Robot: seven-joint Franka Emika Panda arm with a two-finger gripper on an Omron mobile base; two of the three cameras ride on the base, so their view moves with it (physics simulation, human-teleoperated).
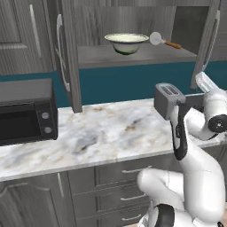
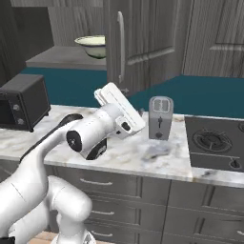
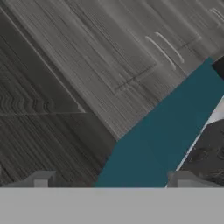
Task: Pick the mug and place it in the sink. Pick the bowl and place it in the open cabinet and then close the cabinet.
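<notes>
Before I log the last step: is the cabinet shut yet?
Open. The cabinet doors stand swung out, and the bowl sits exposed on its shelf.

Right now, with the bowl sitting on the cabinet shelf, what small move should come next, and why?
Probably bring the gripper to the open cabinet door to push it shut. The bowl already rests on the shelf; the doors stand open, and the gripper's fingers are apart with nothing between them, facing cabinet fronts and the teal wall.
</notes>
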